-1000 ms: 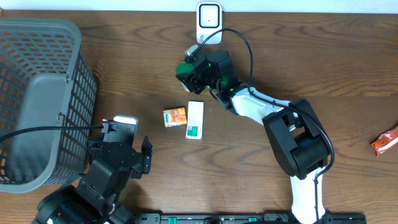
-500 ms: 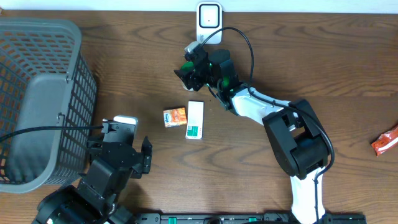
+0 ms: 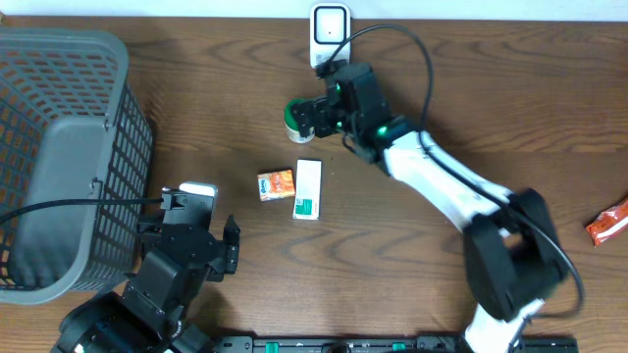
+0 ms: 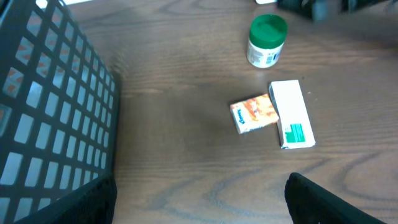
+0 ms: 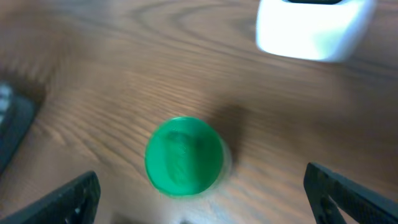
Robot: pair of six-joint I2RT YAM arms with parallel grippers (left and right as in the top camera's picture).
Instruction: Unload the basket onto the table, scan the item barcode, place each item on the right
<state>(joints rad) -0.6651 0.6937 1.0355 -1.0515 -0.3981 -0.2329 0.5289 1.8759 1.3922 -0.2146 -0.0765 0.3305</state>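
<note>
A small white jar with a green lid [image 3: 296, 119] stands upright on the wooden table, just in front of the white scanner [image 3: 330, 29]. My right gripper [image 3: 313, 118] is open beside it; in the right wrist view the green lid [image 5: 184, 155] sits free between and ahead of the wide-apart fingers [image 5: 74, 198], and the scanner [image 5: 311, 28] is at the top. My left gripper [image 3: 196, 214] is open at the lower left over bare table. Its wrist view shows the jar [image 4: 267, 41] far off.
An orange packet [image 3: 276, 183] and a white box with green print [image 3: 308, 188] lie side by side mid-table. A grey mesh basket [image 3: 59, 147] fills the left side. A red packet [image 3: 608, 224] lies at the far right edge. The right arm's own black cable loops over it.
My right gripper has opened and let go of the green-lidded jar, which now stands on the table. The right arm has drawn back to the right. The left arm has not moved.
</note>
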